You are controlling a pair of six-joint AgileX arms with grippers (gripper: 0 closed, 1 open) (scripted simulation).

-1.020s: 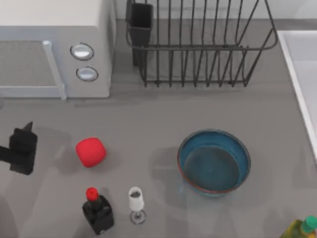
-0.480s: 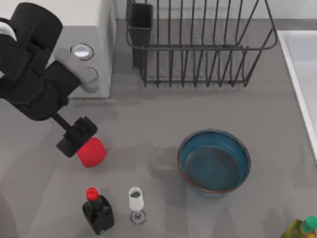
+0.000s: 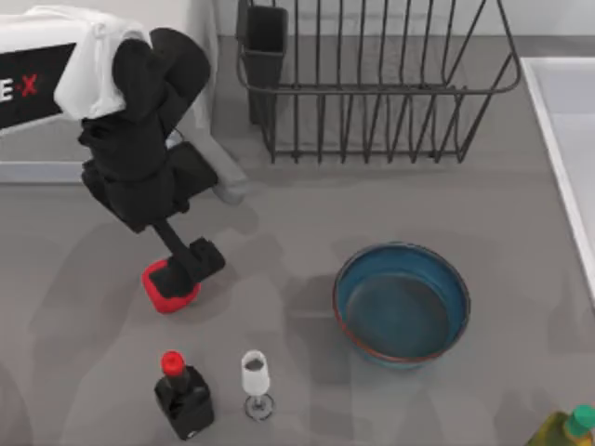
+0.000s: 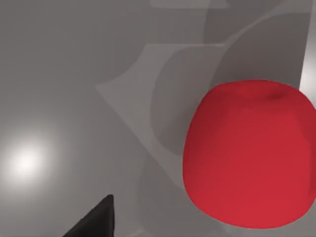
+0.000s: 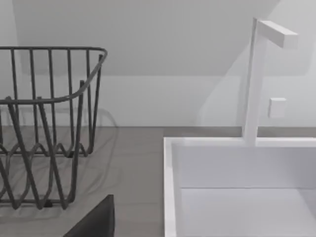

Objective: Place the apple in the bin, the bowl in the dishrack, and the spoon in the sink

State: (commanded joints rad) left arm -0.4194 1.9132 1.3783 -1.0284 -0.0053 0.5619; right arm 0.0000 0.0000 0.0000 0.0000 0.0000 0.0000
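Top view. Grey worktop (image 3: 279, 214). Left arm, black with a white upper shell, reaches in from the upper left; its left end effector (image 3: 186, 271) sits over the apple (image 3: 167, 290) at left of centre. Only the lower-left part of the red apple shows, the rest being covered by the black tool. Finger spacing cannot be told here. Bowl (image 3: 402, 302), blue with a reddish-brown rim, stands right of centre, upright, well apart from the apple. Dishrack (image 3: 372, 84), black wire, at upper centre, cut off by the top edge; utensil cup (image 3: 265, 42) at its left corner. Sink (image 3: 562, 121), pale, cut off at the right edge. Microwave (image 3: 200, 56), mostly hidden behind the arm. Black bottle with red cap (image 3: 182, 395) and a small stemmed glass (image 3: 256, 381) near the bottom edge, side by side. Yellow-green bottle (image 3: 565, 429), cut off at the bottom right corner.

Left wrist view. Apple (image 4: 249, 155) seen close, cut off at one side, resting on the worktop. One dark fingertip (image 4: 96, 219) shows at the frame edge, apart from the apple; the other is out of frame, so the spacing cannot be told.

Right wrist view. Dishrack (image 5: 49, 123) end bars and sink (image 5: 237, 187) rim with white faucet (image 5: 259, 74); one dark fingertip (image 5: 96, 219) of the right end effector, its state not discernible.
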